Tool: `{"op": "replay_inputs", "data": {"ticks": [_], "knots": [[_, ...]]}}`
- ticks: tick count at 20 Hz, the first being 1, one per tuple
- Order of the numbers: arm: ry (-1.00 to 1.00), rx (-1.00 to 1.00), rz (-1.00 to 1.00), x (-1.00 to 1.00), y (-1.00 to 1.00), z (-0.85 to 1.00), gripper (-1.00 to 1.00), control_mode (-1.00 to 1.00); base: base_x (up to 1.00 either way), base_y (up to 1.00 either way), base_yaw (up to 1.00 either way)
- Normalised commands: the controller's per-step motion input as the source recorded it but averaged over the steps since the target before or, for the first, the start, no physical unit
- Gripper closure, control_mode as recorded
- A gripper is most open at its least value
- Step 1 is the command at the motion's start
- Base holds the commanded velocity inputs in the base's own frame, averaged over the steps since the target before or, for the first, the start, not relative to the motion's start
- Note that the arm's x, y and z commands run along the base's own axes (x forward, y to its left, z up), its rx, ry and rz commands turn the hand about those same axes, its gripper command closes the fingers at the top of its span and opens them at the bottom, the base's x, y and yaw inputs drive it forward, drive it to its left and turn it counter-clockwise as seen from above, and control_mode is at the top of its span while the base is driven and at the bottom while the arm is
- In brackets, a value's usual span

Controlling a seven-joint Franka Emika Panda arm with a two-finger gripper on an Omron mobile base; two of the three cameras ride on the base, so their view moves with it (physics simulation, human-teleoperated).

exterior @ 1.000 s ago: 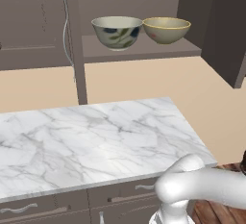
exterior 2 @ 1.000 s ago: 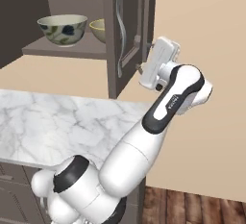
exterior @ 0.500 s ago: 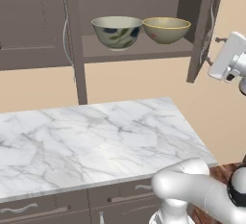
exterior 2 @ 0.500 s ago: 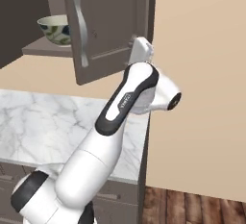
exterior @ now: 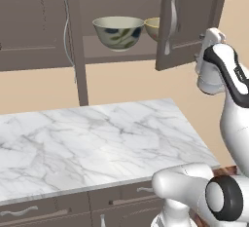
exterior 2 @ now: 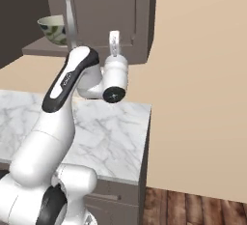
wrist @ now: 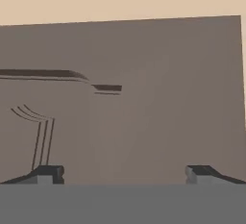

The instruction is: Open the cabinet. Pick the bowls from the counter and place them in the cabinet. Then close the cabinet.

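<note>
The cabinet's right door (exterior: 192,19) stands half shut, its silver bar handle (exterior: 172,21) facing the room. On the shelf inside sit the two bowls: the grey-cream leaf-marked bowl (exterior: 118,31) in full view, and the mustard-yellow bowl (exterior: 151,27) partly hidden behind that door. My gripper (exterior: 208,40) is open, its fingers wide apart, right at the door's outer face near its hinge side. From the right, the gripper (exterior 2: 114,43) points up at the door (exterior 2: 113,7). In the hand view the fingertips (wrist: 46,173) frame the dark brown panel (wrist: 144,98) with nothing between them.
The cabinet's left door (exterior: 29,21) is closed, its handle (exterior: 65,26) beside the centre post. The white marble counter (exterior: 97,138) lies below, with drawers (exterior: 29,212) under its front edge. Wooden floor (exterior 2: 193,204) shows beyond the counter's right end.
The right door has swung from wide open to half shut, now covering part of the yellow bowl. The arm has swept left along with the door's outer face.
</note>
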Motion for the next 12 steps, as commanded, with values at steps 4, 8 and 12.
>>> {"op": "replay_inputs", "data": {"ticks": [4, 8, 12], "knots": [[0.09, -0.07, -0.48, 0.77, 0.72, 0.18, -1.0, -1.0, 0.0, 0.0, 0.0], [0.22, -0.02, -0.09, 0.71, 0.06, 0.0, -1.0, -1.0, 0.0, 0.0, 0.0], [0.1, 0.02, 0.08, 0.46, -0.31, 0.0, -1.0, -1.0, 0.0, 0.0, 0.0]]}}
